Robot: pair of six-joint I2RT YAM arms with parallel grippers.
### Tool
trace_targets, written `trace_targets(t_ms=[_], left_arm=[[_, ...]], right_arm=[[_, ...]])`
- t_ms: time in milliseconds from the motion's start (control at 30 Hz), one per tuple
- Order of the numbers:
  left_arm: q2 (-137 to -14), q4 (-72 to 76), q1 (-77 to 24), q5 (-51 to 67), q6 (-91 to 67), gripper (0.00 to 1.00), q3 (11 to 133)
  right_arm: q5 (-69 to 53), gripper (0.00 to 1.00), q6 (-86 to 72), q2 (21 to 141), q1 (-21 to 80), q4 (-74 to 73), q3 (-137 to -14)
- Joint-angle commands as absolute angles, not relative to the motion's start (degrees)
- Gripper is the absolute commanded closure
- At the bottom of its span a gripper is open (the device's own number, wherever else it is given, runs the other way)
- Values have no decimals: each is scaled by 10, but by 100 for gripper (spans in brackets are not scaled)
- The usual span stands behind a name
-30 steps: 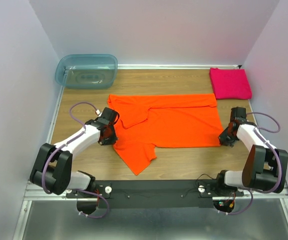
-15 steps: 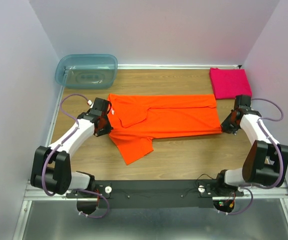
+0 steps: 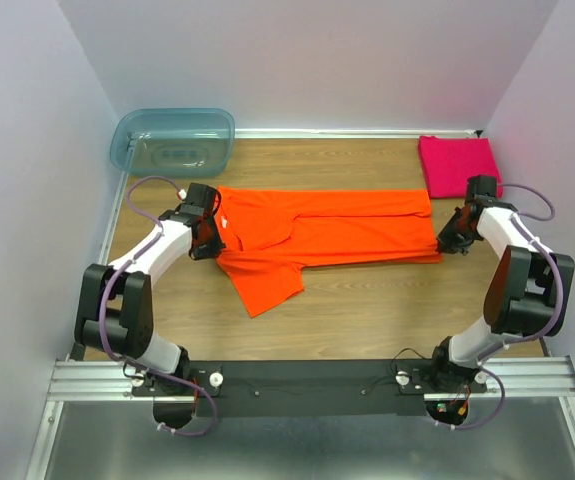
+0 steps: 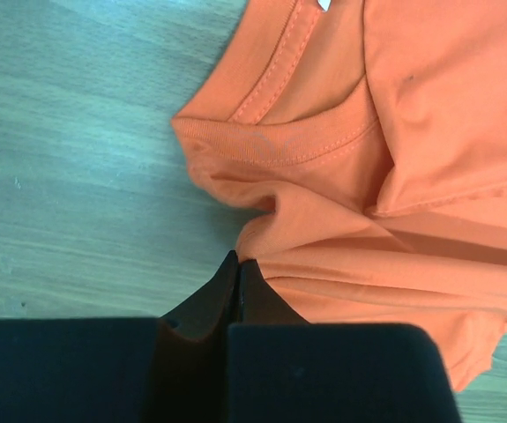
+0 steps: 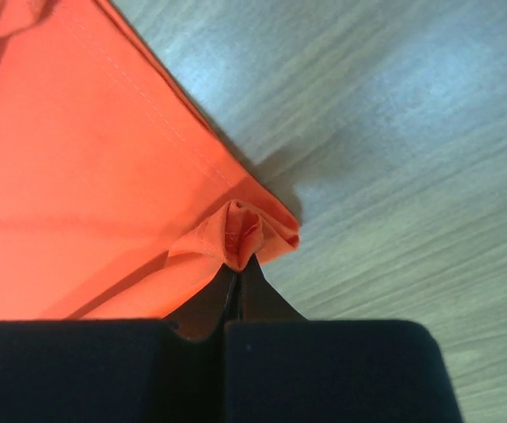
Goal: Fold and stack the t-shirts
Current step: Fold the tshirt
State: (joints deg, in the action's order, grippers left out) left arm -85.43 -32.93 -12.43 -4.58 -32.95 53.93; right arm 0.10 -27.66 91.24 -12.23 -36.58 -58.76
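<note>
The orange t-shirt [image 3: 327, 230] lies across the middle of the table, folded lengthwise, one sleeve pointing toward the near side. My left gripper [image 3: 210, 243] is shut on its left edge beside the collar; in the left wrist view [image 4: 237, 263] the cloth bunches at the tips. My right gripper [image 3: 445, 243] is shut on the shirt's near right corner, and in the right wrist view [image 5: 238, 264] the hem [image 5: 244, 231] is pinched into a small fold. The magenta t-shirt [image 3: 459, 166] lies folded square at the far right corner.
A translucent blue-green tub [image 3: 172, 141] stands at the far left corner. White walls close in the table on three sides. Bare wood [image 3: 367, 310] shows between the orange shirt and the arm bases.
Both grippers have moved away from the bases toward the back, carrying the shirt's near edge over. The shirt now is a narrower band, and the sleeve has drawn in.
</note>
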Motion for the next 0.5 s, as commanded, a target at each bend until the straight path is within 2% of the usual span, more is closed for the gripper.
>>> trace_targets(t_ms=[0,467], left_arm=[[-867,-326,-112,-45,-307,100,557],[-892,-319,-90,-37,-287,100,575]], right_arm=[[-12,99,-265,930,-123,-357,-617],[13,99,-275,958,-115,-347,-642]])
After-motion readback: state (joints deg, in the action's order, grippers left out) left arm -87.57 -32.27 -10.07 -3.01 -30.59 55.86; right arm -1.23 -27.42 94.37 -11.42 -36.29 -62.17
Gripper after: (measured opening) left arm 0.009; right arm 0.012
